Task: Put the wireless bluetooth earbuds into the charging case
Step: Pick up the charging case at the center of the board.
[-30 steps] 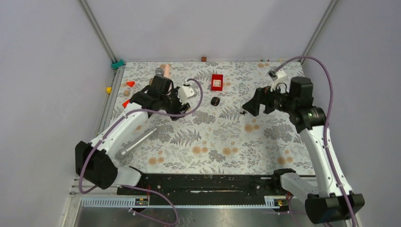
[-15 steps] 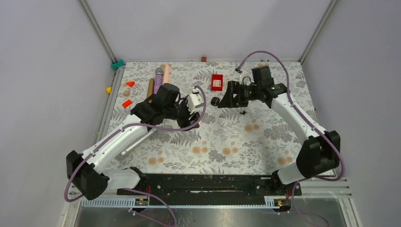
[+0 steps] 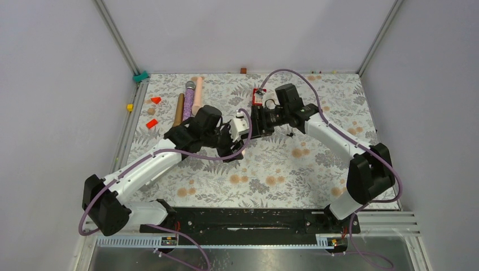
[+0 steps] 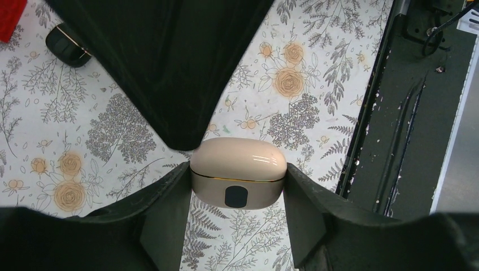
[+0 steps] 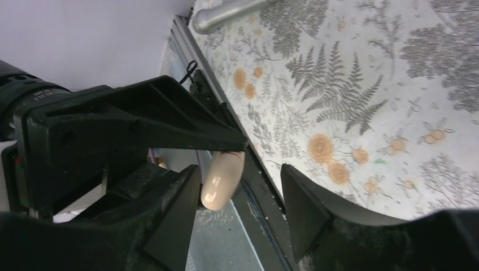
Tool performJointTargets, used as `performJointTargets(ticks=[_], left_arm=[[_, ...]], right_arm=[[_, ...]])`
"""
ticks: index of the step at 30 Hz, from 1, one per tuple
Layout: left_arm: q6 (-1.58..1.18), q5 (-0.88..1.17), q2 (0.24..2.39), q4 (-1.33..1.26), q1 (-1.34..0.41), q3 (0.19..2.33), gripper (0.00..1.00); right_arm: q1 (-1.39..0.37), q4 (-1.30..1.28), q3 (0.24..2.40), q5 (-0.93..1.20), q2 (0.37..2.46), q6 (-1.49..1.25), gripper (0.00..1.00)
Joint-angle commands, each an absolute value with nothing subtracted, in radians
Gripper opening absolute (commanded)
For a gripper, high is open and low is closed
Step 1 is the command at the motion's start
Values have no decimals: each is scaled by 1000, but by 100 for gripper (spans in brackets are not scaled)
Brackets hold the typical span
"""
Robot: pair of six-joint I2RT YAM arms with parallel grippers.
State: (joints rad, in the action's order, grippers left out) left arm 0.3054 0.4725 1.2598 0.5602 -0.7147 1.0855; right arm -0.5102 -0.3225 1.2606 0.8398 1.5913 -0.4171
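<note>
Above the middle of the table (image 3: pixel 271 169), we hold the cream charging case (image 4: pixel 237 164) clamped by its two ends in the left gripper (image 4: pixel 237 189). Its lid is shut, its gold seam is level and its dark button faces the left wrist camera. Our right gripper (image 5: pixel 240 186) straddles the same case from the far side with its jaws part open. One finger (image 5: pixel 175 214) sits just beside the case's edge and the other stands apart from it, so nothing is gripped there yet. We judge the step to be getting the lid open so the earbuds can go in. To do it well, we should set the right fingers on the lid alone, above the seam, and not across both halves. We should close softly so the smooth shell does not slip out, and keep the left grip firm on the base while the lid swings. A black charging case (image 4: pixel 68 45) lies shut on the table nearer the far edge. A dark speck (image 3: pixel 291 134) beside the right arm may be a black earbud; the other earbuds we cannot make out. A second ago the right arm stood well off toward the right edge with its jaws wide. It has since swung across to meet the left gripper and its jaws have narrowed, and the left arm has moved in from the left side.
</note>
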Motion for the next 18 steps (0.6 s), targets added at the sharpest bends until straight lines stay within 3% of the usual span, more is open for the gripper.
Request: performJointTargets(ticks=[1,18], left_arm=[[293,510,1265,497,-726,1084,39],[296,471,1250,473,-726,1056,39]], right_arm=[[-549,-244,1257,911,1611,-467,59],[-595,-311,1223,897,1568,-380,57]])
